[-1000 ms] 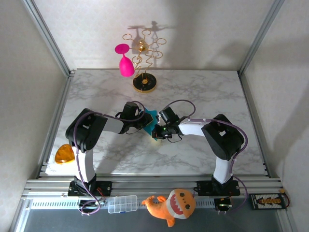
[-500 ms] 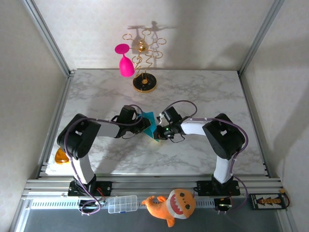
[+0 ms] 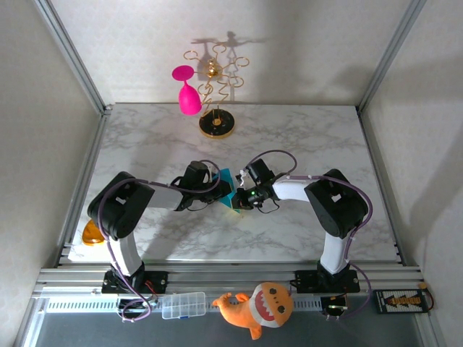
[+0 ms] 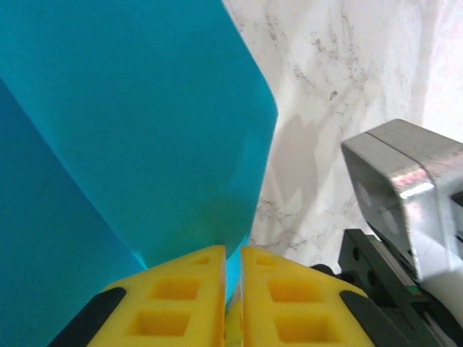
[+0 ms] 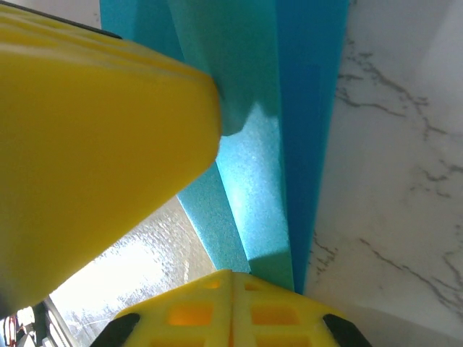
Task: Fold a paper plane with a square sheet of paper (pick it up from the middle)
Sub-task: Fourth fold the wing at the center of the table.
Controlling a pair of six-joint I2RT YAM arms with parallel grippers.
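Left wrist, right wrist: left claw [image 4: 232, 254] and right claw [image 5: 231, 277] clamp turquoise paper [image 4: 130, 108].

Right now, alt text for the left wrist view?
The left hand pinches folded turquoise-blue paper between yellow foam pads at bottom centre, the sheet spreading across the upper left. White marble table at right, with a silver-grey block on the other arm lower right.
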